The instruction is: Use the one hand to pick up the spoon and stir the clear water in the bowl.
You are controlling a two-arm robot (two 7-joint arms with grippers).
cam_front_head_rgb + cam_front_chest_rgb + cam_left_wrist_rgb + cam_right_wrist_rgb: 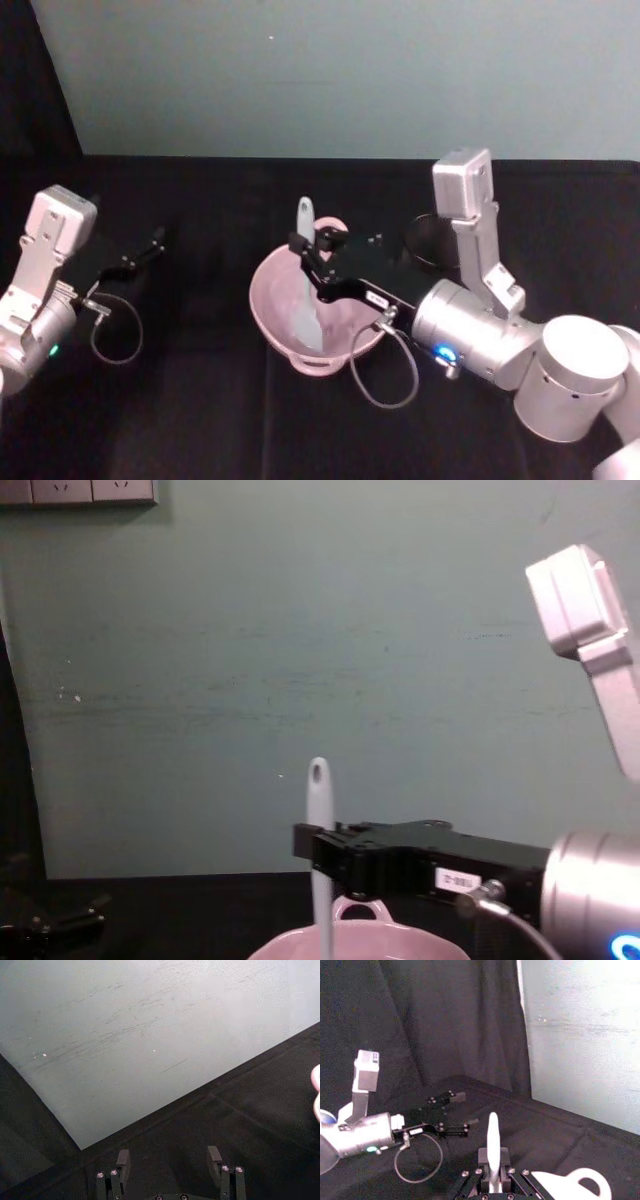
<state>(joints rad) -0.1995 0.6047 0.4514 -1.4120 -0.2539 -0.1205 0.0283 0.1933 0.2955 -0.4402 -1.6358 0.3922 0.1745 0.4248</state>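
The pale pink bowl (268, 300) sits at the table's middle, and its loop handle (360, 910) shows in the chest view. The white spoon (306, 290) stands nearly upright in the bowl, with its holed handle end (318, 775) on top. My right gripper (302, 250) reaches in from the right over the bowl. It is shut on the spoon's handle (493, 1132), which rises between its fingers (506, 1156). My left gripper (155, 240) rests open on the left of the table, well away from the bowl, with nothing between its fingers (123, 1159).
A black wire-mesh cup (432, 240) stands behind my right arm, to the bowl's right. A black cloth (200, 400) covers the table, and a pale green wall (330, 70) rises behind it. Cable loops hang from both wrists (385, 370).
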